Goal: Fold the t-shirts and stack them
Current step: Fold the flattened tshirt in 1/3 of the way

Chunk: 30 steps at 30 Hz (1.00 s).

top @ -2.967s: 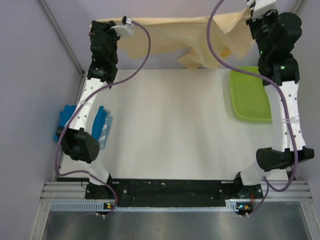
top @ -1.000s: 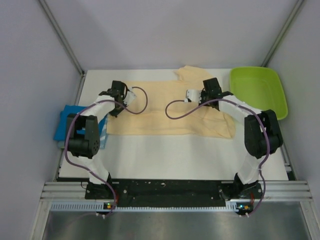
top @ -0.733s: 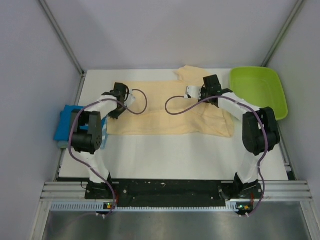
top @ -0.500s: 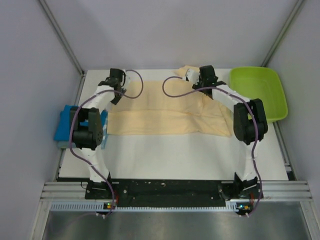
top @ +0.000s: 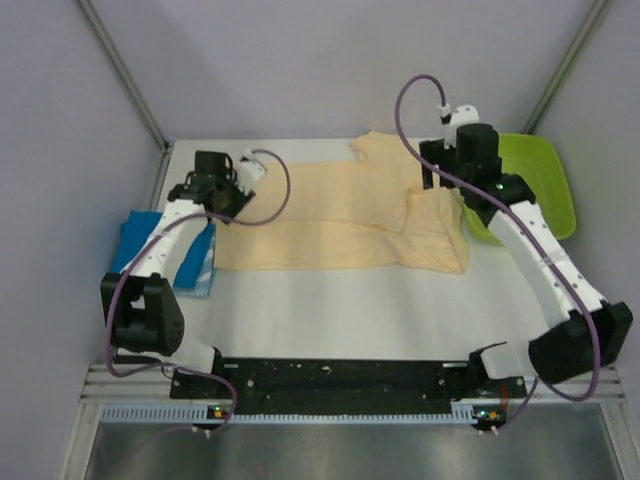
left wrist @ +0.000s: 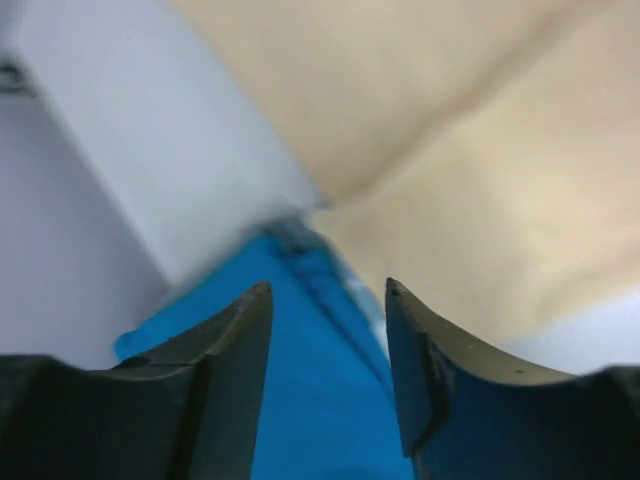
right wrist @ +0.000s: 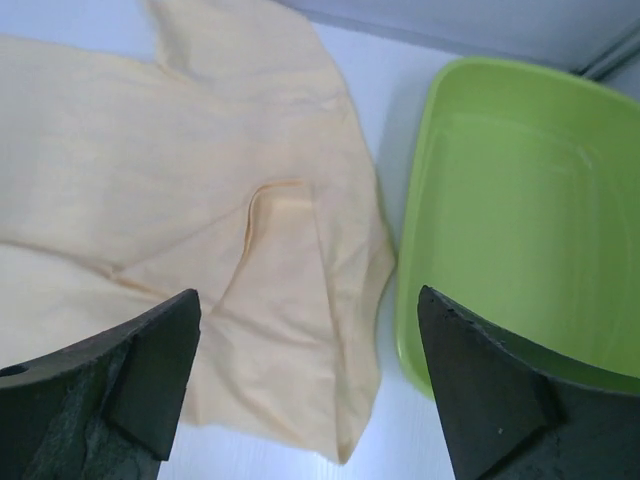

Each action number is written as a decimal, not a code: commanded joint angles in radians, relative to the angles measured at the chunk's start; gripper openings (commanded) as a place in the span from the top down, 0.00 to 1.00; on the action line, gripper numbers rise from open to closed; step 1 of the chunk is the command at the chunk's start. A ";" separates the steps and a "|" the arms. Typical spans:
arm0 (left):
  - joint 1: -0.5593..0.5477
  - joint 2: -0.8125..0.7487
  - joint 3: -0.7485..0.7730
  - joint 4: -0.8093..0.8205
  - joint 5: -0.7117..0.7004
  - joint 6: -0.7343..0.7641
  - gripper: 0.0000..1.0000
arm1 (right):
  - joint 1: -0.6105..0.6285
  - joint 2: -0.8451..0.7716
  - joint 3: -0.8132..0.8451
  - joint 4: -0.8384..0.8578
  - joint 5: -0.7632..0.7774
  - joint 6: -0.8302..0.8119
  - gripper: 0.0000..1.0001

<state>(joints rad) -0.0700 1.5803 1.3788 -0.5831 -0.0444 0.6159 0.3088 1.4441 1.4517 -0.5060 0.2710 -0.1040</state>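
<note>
The peach-cream shirt is laid flat just beside the green tray, not yet folded small; the blue shirt is seen folded, well apart from the tray. The left gripper and the right gripper are held with fingers apart, empty; folding and stacking are judged to remain.

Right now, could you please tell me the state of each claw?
Left claw: open, holding nothing.
Right claw: wide open, holding nothing.

Top view: left arm hides part of blue t-shirt; right arm covers left side of lime-green tray | your left wrist view: blurred | right wrist view: tray cut off at right edge
</note>
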 commanded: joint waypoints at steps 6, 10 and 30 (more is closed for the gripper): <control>-0.068 -0.124 -0.426 0.014 0.018 0.326 0.32 | -0.166 -0.203 -0.514 -0.091 -0.194 0.504 0.18; -0.071 -0.102 -0.503 0.110 -0.020 0.350 0.32 | -0.230 -0.255 -0.675 0.035 -0.196 0.602 0.20; -0.070 -0.138 -0.581 0.138 -0.051 0.298 1.00 | -0.527 -0.213 -0.921 0.238 -0.403 0.665 1.00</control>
<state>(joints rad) -0.1421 1.5513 0.8238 -0.4019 -0.0940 0.9138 -0.1959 1.3102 0.5682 -0.2741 -0.1135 0.5484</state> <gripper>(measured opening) 0.010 0.009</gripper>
